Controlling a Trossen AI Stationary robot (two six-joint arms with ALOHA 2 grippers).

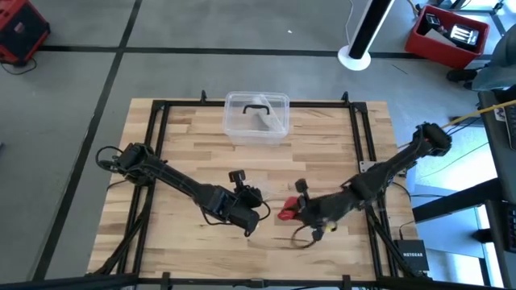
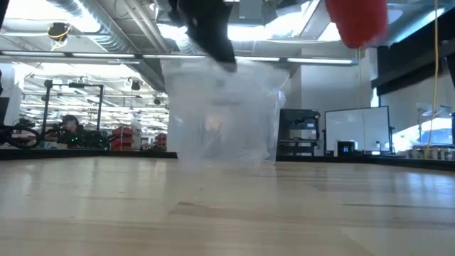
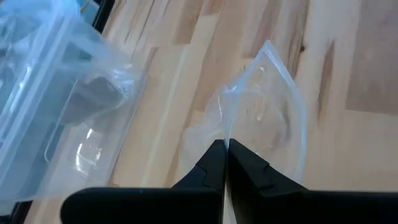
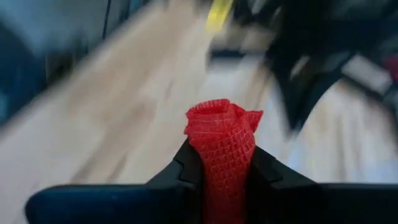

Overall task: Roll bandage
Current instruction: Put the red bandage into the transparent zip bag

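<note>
Gripping the bandage point(image 4: 222, 146), already a small red roll, between clenched fingers, the right gripper point(image 1: 292, 212) holds it off the wooden table point(image 1: 322, 145) near the front edge, just beside the left gripper point(image 1: 251, 216). The left gripper's fingers point(image 3: 214, 168) are pinched on a clear plastic bag point(image 3: 267, 106), its mouth hanging open, with the clear plastic box point(image 1: 256, 118) well apart at the back. Bagging looks like the step in hand, best done by keeping the mouth spread and feeding the roll in end-first, squeezed firmly so it cannot unwind.
</note>
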